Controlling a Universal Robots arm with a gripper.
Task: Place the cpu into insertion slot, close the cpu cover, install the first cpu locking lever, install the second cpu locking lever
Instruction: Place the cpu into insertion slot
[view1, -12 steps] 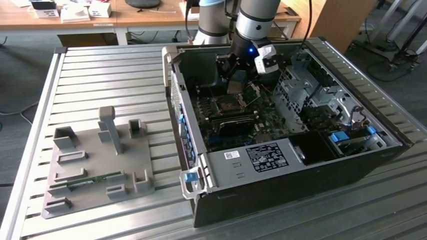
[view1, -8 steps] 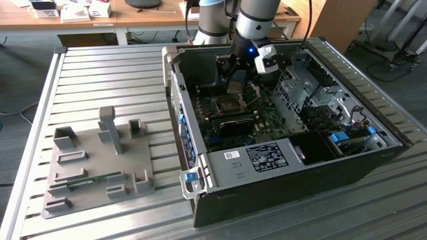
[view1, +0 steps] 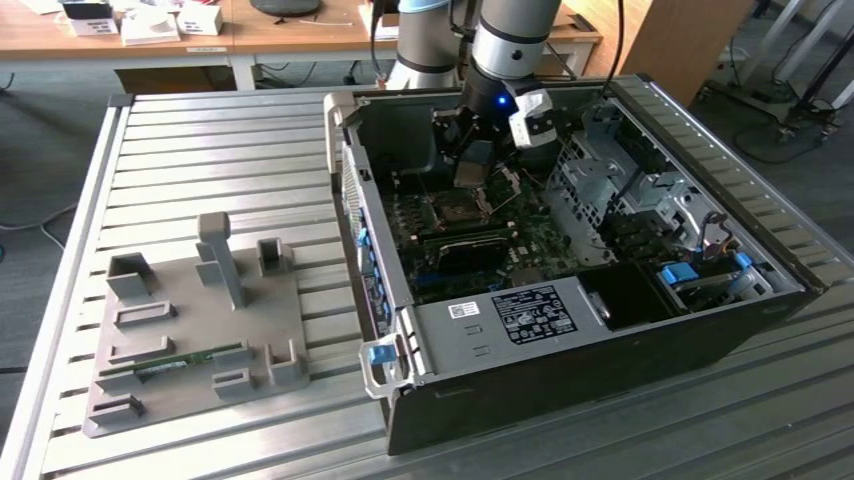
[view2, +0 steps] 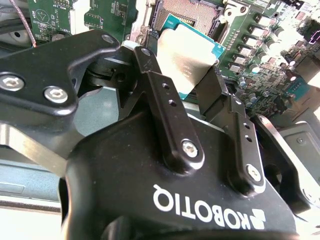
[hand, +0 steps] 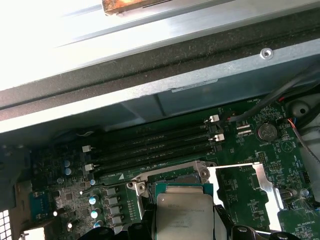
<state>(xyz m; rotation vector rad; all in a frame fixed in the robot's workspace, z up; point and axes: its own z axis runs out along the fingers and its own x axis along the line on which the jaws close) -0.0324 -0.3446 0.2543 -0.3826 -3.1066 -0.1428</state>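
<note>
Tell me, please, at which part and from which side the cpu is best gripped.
Grip the cpu by two opposite thin edges, coming from the side of its flat metal face. The gripper holds it so now, one finger on each edge; this leaves the underside free toward the open socket.

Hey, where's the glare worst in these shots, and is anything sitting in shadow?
First wrist view: the pale metal surface washes out to white, while the motherboard is dim. Second wrist view: the cpu, clamped in the gripper, glares on its silver face. Exterior view: even room light, no glare, the computer case darker inside.
</note>
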